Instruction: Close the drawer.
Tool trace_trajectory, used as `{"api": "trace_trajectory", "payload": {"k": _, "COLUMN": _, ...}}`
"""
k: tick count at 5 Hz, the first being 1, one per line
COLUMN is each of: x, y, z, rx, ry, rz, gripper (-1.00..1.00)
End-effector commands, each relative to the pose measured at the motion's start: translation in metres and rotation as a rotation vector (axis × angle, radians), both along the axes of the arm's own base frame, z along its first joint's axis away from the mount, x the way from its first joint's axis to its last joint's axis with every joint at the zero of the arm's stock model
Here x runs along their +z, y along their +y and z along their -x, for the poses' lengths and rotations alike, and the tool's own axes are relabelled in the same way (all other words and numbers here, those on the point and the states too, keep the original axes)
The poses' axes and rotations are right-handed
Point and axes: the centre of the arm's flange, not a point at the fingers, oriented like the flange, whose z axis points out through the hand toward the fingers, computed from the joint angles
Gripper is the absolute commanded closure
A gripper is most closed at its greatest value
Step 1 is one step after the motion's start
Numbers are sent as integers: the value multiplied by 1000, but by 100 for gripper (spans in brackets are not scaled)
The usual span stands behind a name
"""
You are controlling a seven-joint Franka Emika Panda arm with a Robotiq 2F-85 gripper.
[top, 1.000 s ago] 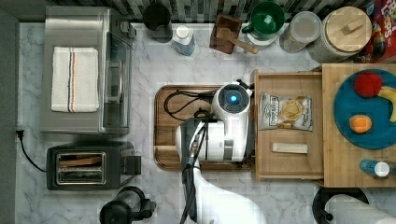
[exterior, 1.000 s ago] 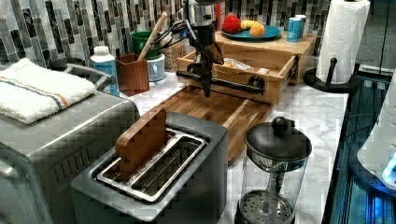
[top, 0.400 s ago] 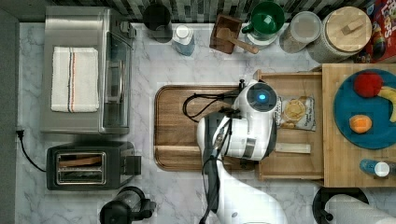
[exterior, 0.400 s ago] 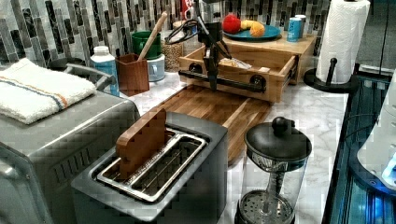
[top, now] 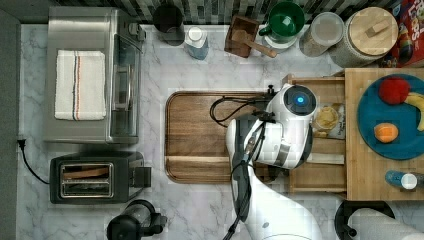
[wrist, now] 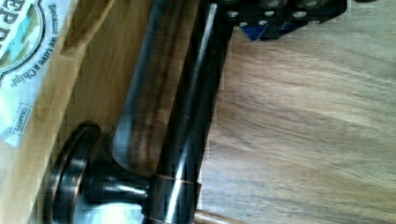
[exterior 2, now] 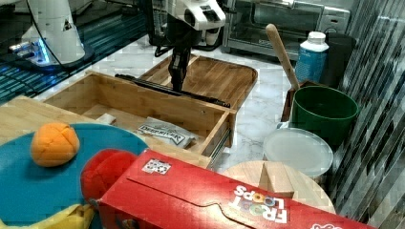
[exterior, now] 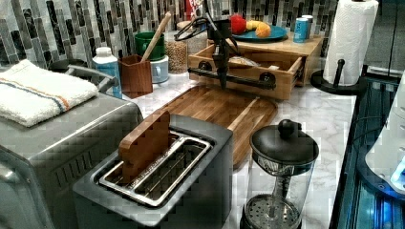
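Arm has swung rightward in top view, off dark tray (top: 200, 135) onto drawer (exterior: 248, 71) front. Gripper (exterior: 223, 76) at black bar handle (exterior 2: 191, 94); finger spread: cannot tell. Drawer part open under plate block (top: 365, 175); handle runs crosswise, push direction toward block.

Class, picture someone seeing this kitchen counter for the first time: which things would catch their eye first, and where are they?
The white robot arm leans over the counter's middle, its pincer hanging in front of the black handle bar of the open wooden drawer. In the top view, a blue plate of fruit sits on the right and a dark tray lies in the middle.
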Motion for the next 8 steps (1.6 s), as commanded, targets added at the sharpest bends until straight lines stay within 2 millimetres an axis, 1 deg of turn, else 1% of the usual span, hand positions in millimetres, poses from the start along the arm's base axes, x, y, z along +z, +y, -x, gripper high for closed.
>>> {"api": "trace_trajectory", "payload": {"k": 1, "x": 61, "y": -200, "z": -2, "rx": 10, "ry": -168, "rz": 118, "gripper": 100}}
{"api": "trace_trajectory", "payload": {"k": 2, "x": 67, "y": -231, "z": 8, "rx": 35, "ry": -204, "rz": 142, "gripper": 100}}
{"api": "trace_trajectory", "payload": {"k": 4, "x": 82, "y": -294, "z": 18, "rx": 45, "ry": -204, "rz": 166, "gripper": 100}}
{"api": "trace_trajectory", "payload": {"k": 5, "x": 89, "y": -300, "z": 24, "rx": 7, "ry": -187, "rz": 168, "gripper": 100}}
{"api": "trace_trajectory", "payload": {"k": 6, "x": 92, "y": -277, "z": 34, "rx": -131, "ry": -179, "rz": 163, "gripper": 100}}
{"api": "trace_trajectory", "payload": {"k": 8, "x": 92, "y": -277, "z": 34, "rx": -131, "ry": -179, "rz": 163, "gripper": 100}}
